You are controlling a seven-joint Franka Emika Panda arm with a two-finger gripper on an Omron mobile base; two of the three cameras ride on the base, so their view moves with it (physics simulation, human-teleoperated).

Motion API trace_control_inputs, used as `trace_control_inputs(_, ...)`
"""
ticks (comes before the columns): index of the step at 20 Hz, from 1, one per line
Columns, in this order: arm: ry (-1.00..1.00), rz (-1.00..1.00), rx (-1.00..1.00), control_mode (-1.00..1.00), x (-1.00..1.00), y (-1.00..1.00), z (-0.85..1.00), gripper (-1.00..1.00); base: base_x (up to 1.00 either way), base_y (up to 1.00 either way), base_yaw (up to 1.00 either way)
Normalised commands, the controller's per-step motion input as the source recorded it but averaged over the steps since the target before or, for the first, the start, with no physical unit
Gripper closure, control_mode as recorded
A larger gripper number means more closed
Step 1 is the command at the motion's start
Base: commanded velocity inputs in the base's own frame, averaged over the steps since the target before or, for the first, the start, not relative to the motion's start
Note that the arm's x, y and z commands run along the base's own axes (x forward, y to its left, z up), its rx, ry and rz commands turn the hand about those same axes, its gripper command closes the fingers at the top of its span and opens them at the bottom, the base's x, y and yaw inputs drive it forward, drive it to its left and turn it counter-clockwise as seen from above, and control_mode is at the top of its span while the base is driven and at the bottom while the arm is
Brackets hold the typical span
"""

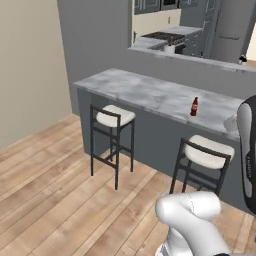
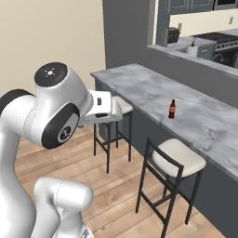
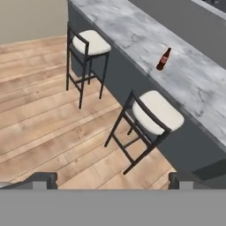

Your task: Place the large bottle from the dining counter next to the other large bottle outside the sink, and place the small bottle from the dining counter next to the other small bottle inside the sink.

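Where the long marble worktop (image 1: 150, 95) runs diagonally across the room on its dark grey base, its near edge overhangs two black-framed stools with pale cushions, the far stool (image 1: 113, 120) and the near stool (image 1: 205, 155), each drawn close under that edge. In front of the stools the wooden floor (image 1: 55, 185) lies open toward the beige wall (image 1: 25, 65), offering broad room beside and before the counter. The small brown bottle (image 1: 194, 107) stands upright on the worktop, near its front edge and roughly above the gap between the two stools, closer to the near stool; bare marble surrounds it on every side. It is dark brown with a red label band and a narrow neck, also visible from the right base view (image 2: 172, 109) and in the hand view (image 3: 163, 60). The fingers (image 3: 110, 180) stand wide apart with nothing between them, raised well above the floor and well apart from the bottle. Behind the worktop a grey wall carries a pass-through opening (image 1: 190, 30) onto a kitchen, where a stove (image 1: 165, 37) and cabinets are small and blurred. The pale shape before the worktop's right part in the left base view is the robot's own hand. The worktop's right end runs out of frame in all three views.
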Motion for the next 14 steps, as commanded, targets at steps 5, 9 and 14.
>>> trace_control_inputs(5,0.0,0.0,0.0,1.0,0.0,0.0,0.0,-1.0,0.7,0.21,0.0)
trace_control_inputs(9,0.0,0.0,0.0,1.0,0.0,0.0,0.0,-1.0,0.62,0.01,-0.08)
trace_control_inputs(14,0.0,0.0,0.0,1.0,0.0,0.0,0.0,-1.0,0.43,-0.05,-0.16)
